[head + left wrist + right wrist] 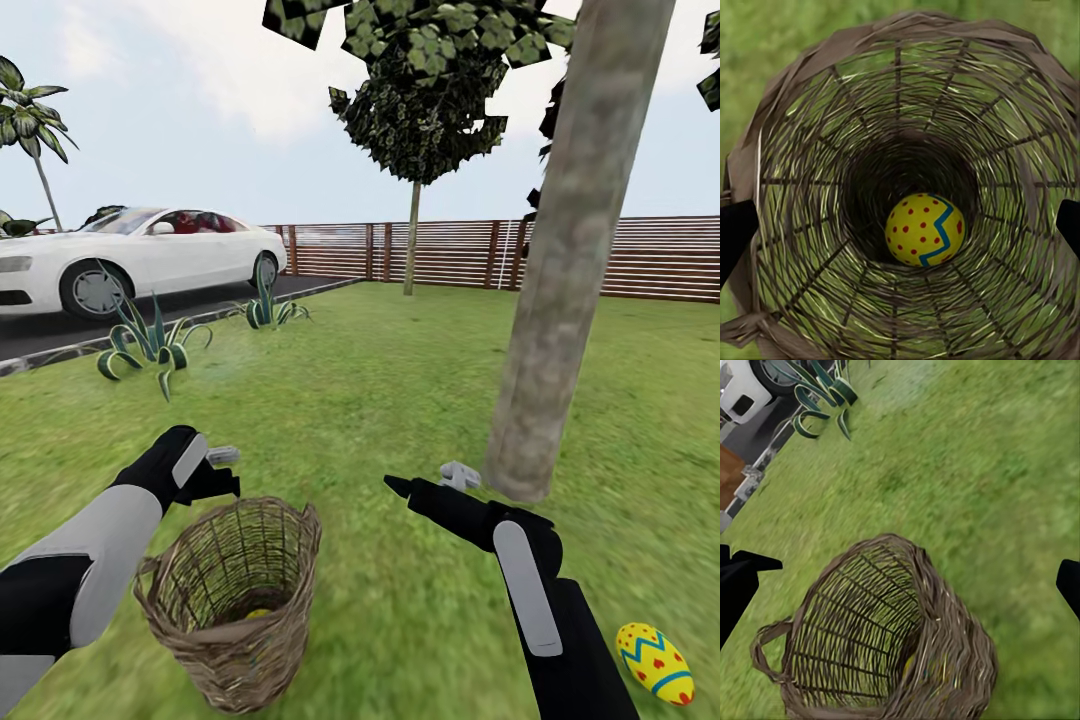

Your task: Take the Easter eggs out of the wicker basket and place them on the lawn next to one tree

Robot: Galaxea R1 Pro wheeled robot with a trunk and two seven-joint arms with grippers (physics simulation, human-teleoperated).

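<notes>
In the head view, the brown open-weave wicker basket (232, 602) at lower left hides most of its contents; only a small yellow sliver (257, 613) shows through the weave, too small to identify. The thick mottled grey-brown tree trunk (570, 260) runs out of the top edge. The white car (120, 255) is cut by the left edge. In the right wrist view, the basket (937, 660) is cropped at the bottom edge, and the green grass (990, 472) is blurred.
</notes>
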